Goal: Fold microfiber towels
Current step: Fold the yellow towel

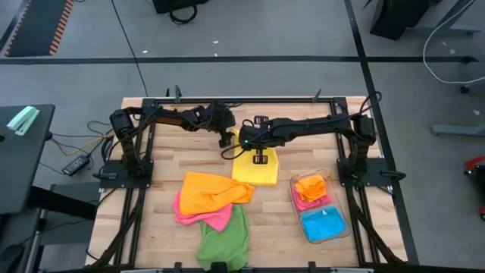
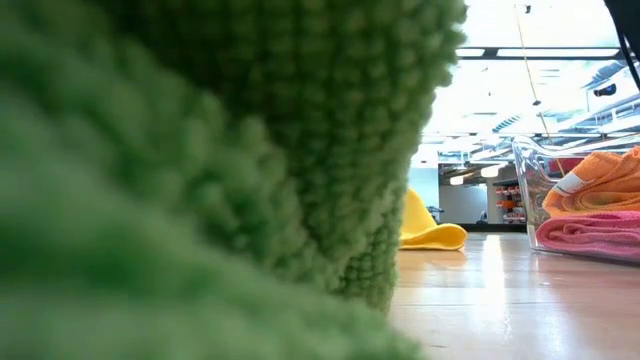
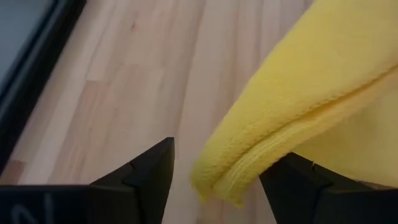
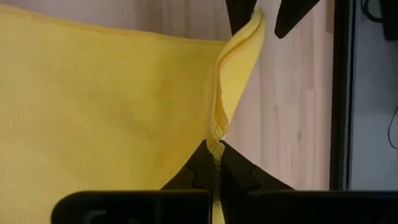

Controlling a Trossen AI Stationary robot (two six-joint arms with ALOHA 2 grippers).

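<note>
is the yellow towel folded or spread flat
Folded: the yellow towel shows doubled layers at its corner, with an edge pinched up by the right end effector.

The yellow towel lies folded near the table's middle, one corner lifted. An orange towel lies crumpled over a pink towel, with a green towel bunched at the front edge

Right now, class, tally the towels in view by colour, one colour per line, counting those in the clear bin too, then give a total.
Yellow towel: 1
Orange towels: 2, one in the loose pile, one in the bin
Pink towels: 2, one in the pile, one in the bin
Green towel: 1
Blue towel: 1, in the bin
Total: 7
</note>
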